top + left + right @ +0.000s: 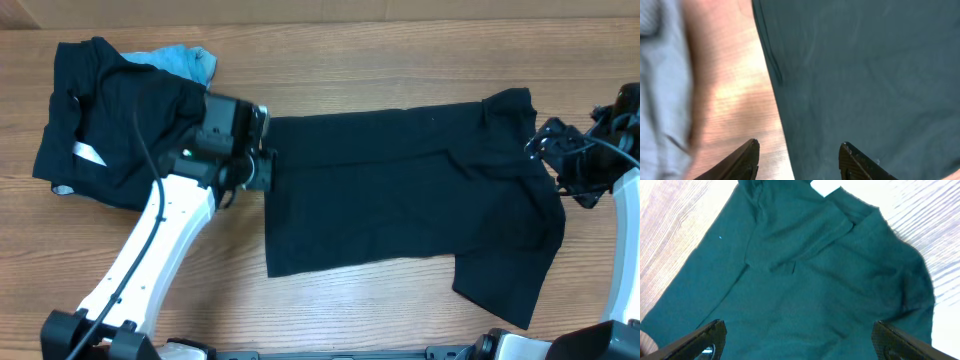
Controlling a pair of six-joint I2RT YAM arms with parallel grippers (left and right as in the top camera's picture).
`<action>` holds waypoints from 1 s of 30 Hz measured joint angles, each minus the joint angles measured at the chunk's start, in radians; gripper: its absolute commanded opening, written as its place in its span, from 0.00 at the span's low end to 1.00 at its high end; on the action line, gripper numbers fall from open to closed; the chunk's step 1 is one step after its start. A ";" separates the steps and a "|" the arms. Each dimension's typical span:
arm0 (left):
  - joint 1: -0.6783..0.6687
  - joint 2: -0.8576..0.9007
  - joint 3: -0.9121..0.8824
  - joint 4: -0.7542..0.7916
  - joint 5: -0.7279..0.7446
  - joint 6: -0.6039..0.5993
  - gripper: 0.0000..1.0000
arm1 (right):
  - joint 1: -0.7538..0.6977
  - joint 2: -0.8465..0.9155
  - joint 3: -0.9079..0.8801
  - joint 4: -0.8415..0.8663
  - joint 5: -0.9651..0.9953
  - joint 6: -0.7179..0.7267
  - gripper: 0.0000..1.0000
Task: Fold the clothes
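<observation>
Overhead: T-shirt (400, 190) lies mid-frame, flattened and, I judge, only partly folded.
Left wrist: my left gripper (799, 150) is released, at the T-shirt's edge, lower centre.
Right wrist: my right gripper (799, 330) is spread wide and empty; more folds remain.

Spare clothes heaped at the left end of a wooden table (400, 60)
A crumpled black garment (100, 120) lies there with a slanted white strip label (88, 154) on its near side; a light-blue garment (188, 60) pokes out from its far right corner, and a sliver of grey cloth (62, 188) shows at its near left edge.
</observation>
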 measured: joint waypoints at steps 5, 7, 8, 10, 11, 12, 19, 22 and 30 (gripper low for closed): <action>-0.021 0.000 -0.068 0.092 0.025 -0.037 0.58 | 0.000 0.000 -0.063 0.043 -0.003 0.008 0.92; -0.029 0.000 -0.068 0.122 0.028 -0.040 0.61 | 0.000 -0.004 -0.064 0.019 -0.004 0.010 0.93; -0.033 0.000 -0.068 0.132 0.027 -0.040 0.63 | 0.000 -0.011 -0.066 0.013 -0.003 0.010 0.93; -0.047 0.000 -0.068 0.147 0.028 -0.039 0.73 | 0.000 -0.044 -0.070 0.010 -0.002 0.010 0.93; -0.054 0.000 -0.068 0.156 0.029 -0.039 0.82 | 0.000 -0.071 -0.072 0.011 -0.002 0.010 0.93; -0.061 0.000 -0.068 0.168 0.031 -0.036 0.93 | 0.000 -0.100 -0.078 0.015 -0.002 0.010 0.93; -0.072 0.000 -0.068 0.231 0.055 0.041 1.00 | 0.000 -0.165 -0.144 0.036 -0.004 0.011 1.00; -0.072 0.000 -0.068 0.241 0.093 0.065 1.00 | 0.000 -0.165 -0.146 0.029 -0.003 0.012 1.00; -0.072 0.000 -0.068 0.255 0.132 0.074 1.00 | 0.000 -0.166 -0.193 0.023 -0.003 0.011 1.00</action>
